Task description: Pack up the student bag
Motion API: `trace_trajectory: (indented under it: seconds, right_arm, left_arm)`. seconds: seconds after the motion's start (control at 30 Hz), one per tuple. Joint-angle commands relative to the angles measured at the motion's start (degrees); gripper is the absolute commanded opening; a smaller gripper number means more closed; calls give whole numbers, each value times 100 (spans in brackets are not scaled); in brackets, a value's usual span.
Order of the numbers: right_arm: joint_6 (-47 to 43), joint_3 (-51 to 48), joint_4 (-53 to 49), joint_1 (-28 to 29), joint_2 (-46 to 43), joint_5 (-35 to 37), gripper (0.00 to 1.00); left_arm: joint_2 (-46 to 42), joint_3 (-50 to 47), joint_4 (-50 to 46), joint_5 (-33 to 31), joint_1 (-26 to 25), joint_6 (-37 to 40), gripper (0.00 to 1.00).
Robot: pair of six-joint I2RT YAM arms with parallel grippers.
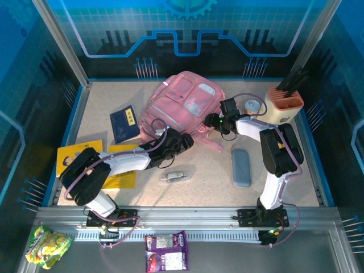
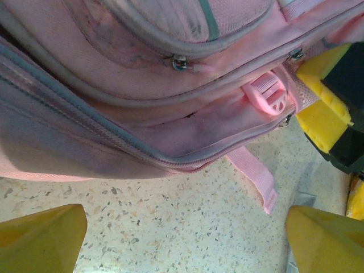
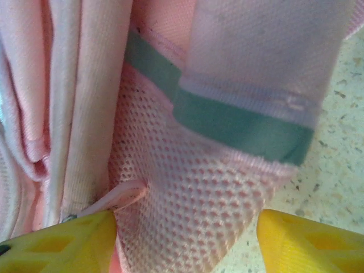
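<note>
Navy booklet (image 1: 124, 123), yellow folder (image 1: 77, 151), grey pencil case (image 1: 241, 167), peach pen holder (image 1: 282, 108), purple snack packet (image 1: 166, 252)

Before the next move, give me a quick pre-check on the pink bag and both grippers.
1. Left gripper free: ok. The jaws are wide, with bare table between them, just short of the student bag.
2. Right gripper lined up on the mesh pocket: ok. The mesh lies between its jaws.
3. Right grip closed on the mesh: not ok. One finger is clear of the fabric.
4. Main compartment open: cannot tell. The zips in the left wrist view look shut.
5. Items waiting: ok. The grey pencil case and blue booklet lie on the table outside the bag.
</note>
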Motion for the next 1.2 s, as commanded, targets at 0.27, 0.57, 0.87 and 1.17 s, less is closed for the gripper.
trace_trajectory:
  seconds: [0.27,0.57,0.87,1.17]
  right_arm:
    - [183,429,233,-170,274,-363,14]
    - [63,95,377,-155,-668,-949,0]
    - [401,-352,210,330,-1655,-826,0]
    - [1498,-103,-80,845,-1767,251,0]
  left_arm:
    - [553,436,-37,-164,18,467,72]
    - [896,666,293,-117,539,1087,52]
    - [657,935,291,-127,1214,2046,48]
    - [-546,745,-492,267,1409,3048,60]
